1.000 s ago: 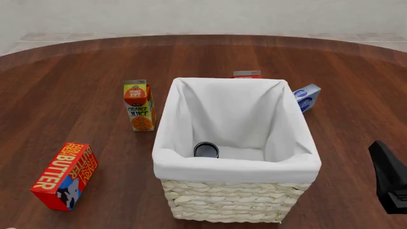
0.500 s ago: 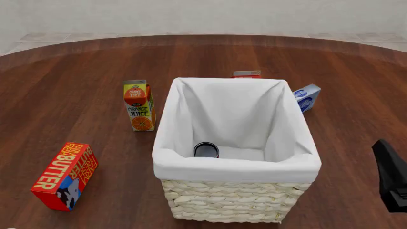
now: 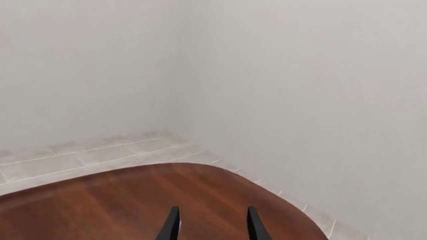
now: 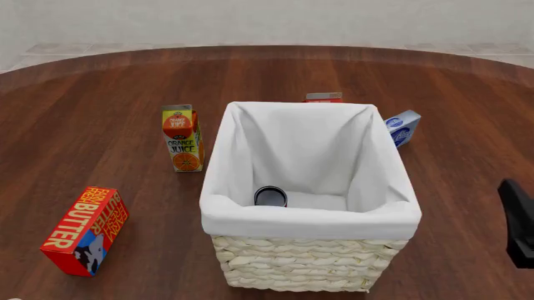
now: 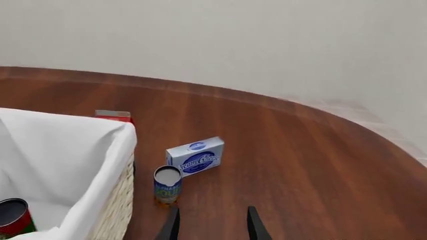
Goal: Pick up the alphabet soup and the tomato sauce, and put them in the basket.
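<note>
The small red-and-green tomato sauce can is already lying inside the pale wicker basket; the blue-labelled alphabet soup tin is still outside, just right of the basket. Both grippers are being held open, empty.

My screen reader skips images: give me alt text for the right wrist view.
The alphabet soup stands upright on the table just outside the basket, with a blue-and-white box beside it. The tomato sauce is already inside the basket. The open right pincer holds nothing.
</note>
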`<state>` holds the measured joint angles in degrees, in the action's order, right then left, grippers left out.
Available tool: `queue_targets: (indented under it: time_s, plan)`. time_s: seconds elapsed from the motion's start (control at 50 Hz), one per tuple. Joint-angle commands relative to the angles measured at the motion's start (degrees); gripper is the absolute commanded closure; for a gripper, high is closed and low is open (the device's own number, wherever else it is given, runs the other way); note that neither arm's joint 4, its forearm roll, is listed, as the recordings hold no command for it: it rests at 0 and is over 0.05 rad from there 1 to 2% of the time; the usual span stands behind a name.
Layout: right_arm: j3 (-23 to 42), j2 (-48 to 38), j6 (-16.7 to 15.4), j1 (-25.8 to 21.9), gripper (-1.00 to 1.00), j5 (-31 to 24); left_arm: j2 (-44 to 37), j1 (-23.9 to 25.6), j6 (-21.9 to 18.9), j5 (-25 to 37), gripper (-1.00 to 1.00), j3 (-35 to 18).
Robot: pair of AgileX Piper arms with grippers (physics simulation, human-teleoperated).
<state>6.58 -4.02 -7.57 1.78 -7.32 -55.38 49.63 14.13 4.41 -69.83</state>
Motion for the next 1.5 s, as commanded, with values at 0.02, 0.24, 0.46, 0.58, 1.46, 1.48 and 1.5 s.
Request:
queue_targets:
  time_s: [0.02,0.24,0.46,0.58,1.46,1.48,1.5]
  plan:
    - [0.8,-11.1,-3.9,1.7,-1.0,5.2,1.7,-0.1,1.6,-2.8,-1.0,1.6]
    - [4.4,-18.0,-8.1,-0.1,-1.0,5.8,3.7,-0.2,3.5,-4.3,-1.0,3.2]
    - [9.1,-25.3,-9.9,0.7,-1.0,4.7,5.6,0.1,5.3,-5.6,-1.0,5.4]
    - [10.4,-26.3,-8.8,-0.4,-1.0,3.6,7.2,-0.3,6.3,-5.7,-1.0,5.7]
    - [14.2,-46.0,-6.7,-4.8,-1.0,12.6,11.5,-3.2,10.8,-9.0,-1.0,10.0]
    - [14.2,-47.0,-6.7,-4.9,-1.0,13.2,11.6,-3.3,10.9,-9.1,-1.0,10.1]
    - [14.1,-47.4,-6.6,-4.9,-1.0,13.6,11.6,-3.3,10.9,-9.1,-1.0,10.2]
